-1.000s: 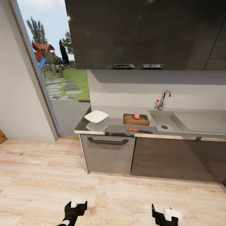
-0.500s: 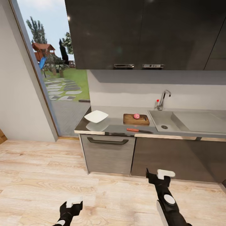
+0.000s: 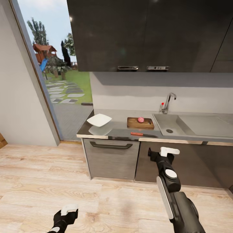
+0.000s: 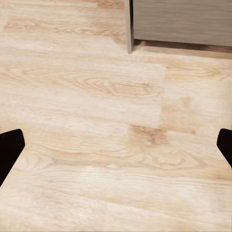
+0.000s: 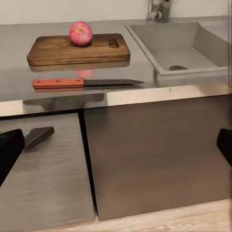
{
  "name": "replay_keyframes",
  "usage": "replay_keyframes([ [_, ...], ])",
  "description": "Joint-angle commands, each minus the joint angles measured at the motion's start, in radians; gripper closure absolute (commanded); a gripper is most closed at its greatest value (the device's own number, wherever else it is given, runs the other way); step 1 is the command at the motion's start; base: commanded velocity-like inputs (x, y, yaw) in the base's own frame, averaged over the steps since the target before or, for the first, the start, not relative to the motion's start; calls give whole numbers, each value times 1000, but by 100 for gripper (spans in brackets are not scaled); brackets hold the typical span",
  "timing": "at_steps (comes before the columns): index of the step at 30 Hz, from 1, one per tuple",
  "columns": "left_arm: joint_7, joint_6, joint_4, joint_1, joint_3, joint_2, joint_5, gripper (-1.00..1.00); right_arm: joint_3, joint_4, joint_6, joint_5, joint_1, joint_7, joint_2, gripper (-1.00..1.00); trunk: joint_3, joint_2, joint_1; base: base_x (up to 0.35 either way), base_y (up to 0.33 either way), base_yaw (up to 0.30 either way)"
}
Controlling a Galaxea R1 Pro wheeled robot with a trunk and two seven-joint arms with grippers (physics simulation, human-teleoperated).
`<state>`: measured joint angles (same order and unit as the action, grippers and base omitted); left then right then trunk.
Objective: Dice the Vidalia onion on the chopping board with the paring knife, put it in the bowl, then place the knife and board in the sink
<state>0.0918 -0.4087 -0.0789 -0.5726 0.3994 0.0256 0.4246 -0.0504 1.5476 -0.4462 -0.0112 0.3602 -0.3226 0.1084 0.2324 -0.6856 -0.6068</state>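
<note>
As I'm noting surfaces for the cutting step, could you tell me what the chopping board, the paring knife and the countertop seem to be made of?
Chopping board: apparently wood, brown with visible grain, matte.
Paring knife: dark, likely metal blade; smooth orange-red handle, plastic or painted wood.
Countertop: grey, steel-like, glossy enough to mirror the knife and board.

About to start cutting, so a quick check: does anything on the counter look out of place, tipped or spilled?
Nothing stands out. The onion sits whole on the chopping board, the paring knife lies flat on the countertop in front of it, and the bowl rests upright near the counter's end. No spills.
</note>
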Motion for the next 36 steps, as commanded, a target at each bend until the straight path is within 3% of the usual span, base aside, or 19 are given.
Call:
replay_keyframes([
  [1,1,-4,-3,-1,9,2,5,-100,-1,2,-8,-1,3,-11,1,-100,2,-1,0,0,0,0],
  [8,2,-3,-3,-1,9,13,5,-100,-6,3,-14,0,9,-64,11,-100,2,-1,0,4,0,0],
  [10,3,-2,-3,-1,9,13,5,-100,-42,2,-15,-1,9,-95,37,-100,2,-1,0,175,86,0],
  [14,3,-2,-3,-1,9,14,5,-100,-57,2,-15,-1,9,-125,45,-100,2,-1,0,226,148,0],
  [36,5,-1,-2,-1,9,17,5,-100,-62,1,-14,-1,10,-148,47,-100,2,-1,0,238,212,0],
])
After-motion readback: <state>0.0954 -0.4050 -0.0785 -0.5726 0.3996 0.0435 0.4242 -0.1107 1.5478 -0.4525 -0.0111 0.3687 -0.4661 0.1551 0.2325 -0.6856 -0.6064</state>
